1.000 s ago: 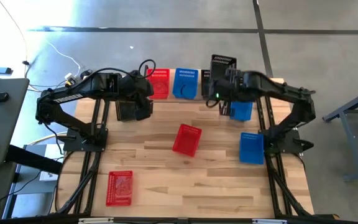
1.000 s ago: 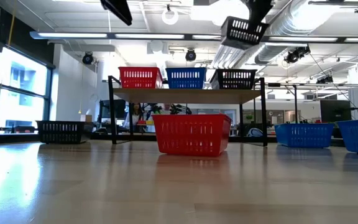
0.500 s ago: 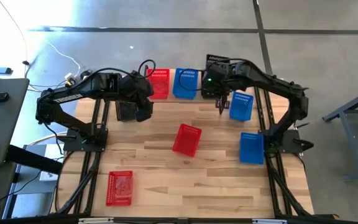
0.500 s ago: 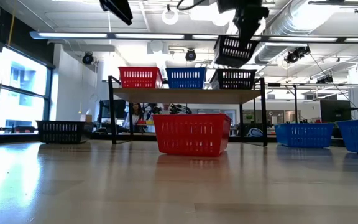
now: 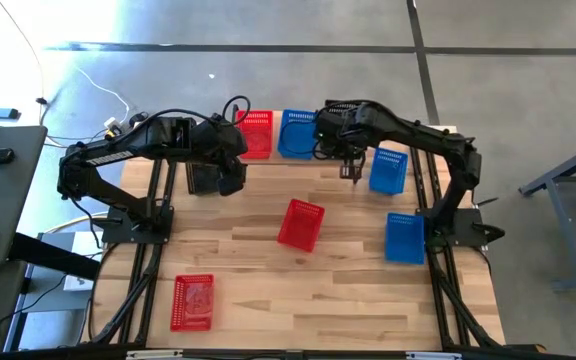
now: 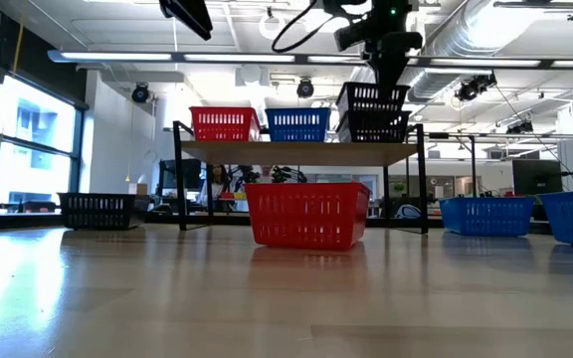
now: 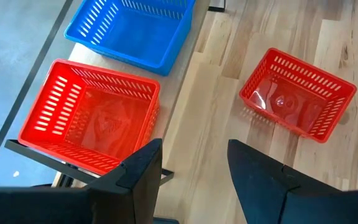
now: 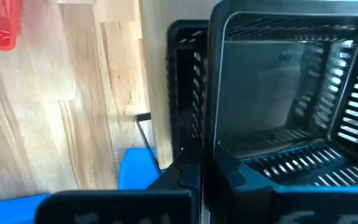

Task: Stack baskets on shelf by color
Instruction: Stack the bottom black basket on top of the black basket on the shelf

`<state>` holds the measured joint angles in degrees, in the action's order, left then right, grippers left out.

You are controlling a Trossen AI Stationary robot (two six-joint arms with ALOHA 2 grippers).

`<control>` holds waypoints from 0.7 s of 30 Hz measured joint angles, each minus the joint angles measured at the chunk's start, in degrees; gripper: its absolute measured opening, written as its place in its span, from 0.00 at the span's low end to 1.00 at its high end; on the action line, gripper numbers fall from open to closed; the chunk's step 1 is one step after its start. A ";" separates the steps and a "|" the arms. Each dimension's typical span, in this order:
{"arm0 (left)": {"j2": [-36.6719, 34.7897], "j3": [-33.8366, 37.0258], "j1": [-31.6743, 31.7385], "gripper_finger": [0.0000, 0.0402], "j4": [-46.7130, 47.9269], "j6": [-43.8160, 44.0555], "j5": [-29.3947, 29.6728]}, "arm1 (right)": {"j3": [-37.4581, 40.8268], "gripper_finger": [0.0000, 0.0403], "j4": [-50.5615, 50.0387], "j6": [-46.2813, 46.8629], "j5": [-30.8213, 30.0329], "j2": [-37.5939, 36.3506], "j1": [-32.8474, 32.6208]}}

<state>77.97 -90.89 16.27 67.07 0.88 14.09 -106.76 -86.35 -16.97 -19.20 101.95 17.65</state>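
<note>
The right gripper (image 6: 386, 62) was up over the right end of the shelf (image 6: 296, 152). Its jaws were shut tight on the rim of a black basket (image 6: 372, 97). That basket hung right under the jaws, and it sat partly down inside another black basket (image 6: 376, 127) that stood on the shelf. In the right wrist view the held basket (image 8: 291, 93) was just past the fingers, with the other black one (image 8: 182, 93) beside and under it.

The left gripper (image 7: 191, 168) hung above the left end of the shelf with its jaws partly open and nothing in them. A red basket (image 7: 89, 118) and a blue basket (image 7: 132, 28) stood on the shelf below it.

On the table (image 5: 268, 290), one red basket (image 5: 300, 224) lay in the middle and another red basket (image 5: 192, 301) lay near the front left. Two blue baskets (image 5: 388, 170) (image 5: 404, 238) lay on the right. A third black basket (image 6: 97, 211) stood on the left.

No writing could be read on anything.

The baskets were plastic boxes with slotted walls. The shelf had a pale wood top on thin black legs. The table was made of pale wood planks.
</note>
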 joint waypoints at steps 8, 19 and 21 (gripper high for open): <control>0.00 0.00 0.00 0.43 0.00 -1.07 -0.02 | 0.00 0.00 0.02 -1.38 0.16 0.48 0.00; 0.00 0.00 0.00 0.43 0.00 -1.07 -0.02 | 0.00 0.09 0.39 -2.48 -1.81 0.46 0.00; 0.00 0.00 0.00 0.43 0.00 -1.08 -0.02 | 0.00 0.14 0.55 -2.49 -1.81 0.46 0.00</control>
<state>77.97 -90.89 16.27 67.07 -0.20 14.07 -106.76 -85.79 -19.46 -21.02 102.41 17.65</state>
